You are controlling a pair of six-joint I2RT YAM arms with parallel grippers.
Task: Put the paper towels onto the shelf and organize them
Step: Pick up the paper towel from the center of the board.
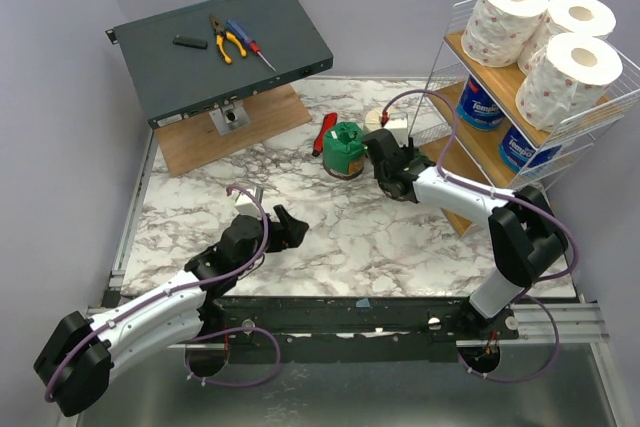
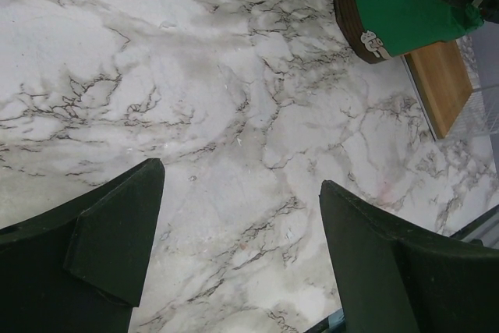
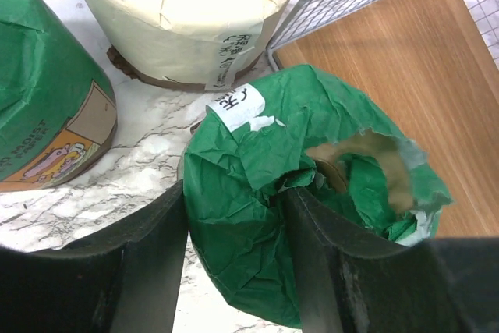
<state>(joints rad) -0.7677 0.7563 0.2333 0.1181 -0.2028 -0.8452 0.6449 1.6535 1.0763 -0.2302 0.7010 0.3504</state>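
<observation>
Picking up: pinching the crinkly top of a green roll (image 3: 249, 193) with the right jaws, mid tabletop (image 1: 330, 237). Holding nothing in the left jaws, wide open at 7 o'clock. Next, probably: lift, then carry to the shelf (image 1: 487, 147) at 2 o'clock.

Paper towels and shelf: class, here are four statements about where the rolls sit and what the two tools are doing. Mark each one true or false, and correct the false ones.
1. Three white rolls sit on the top tier of the shelf. True.
2. The left tool holds a roll. False: it is open and empty above the marble table.
3. The right tool has its fingers on either side of the crumpled top of a green-wrapped roll. True.
4. The cream roll lies on the shelf. False: it stands on the marble table, beside the shelf's wire side.
</observation>
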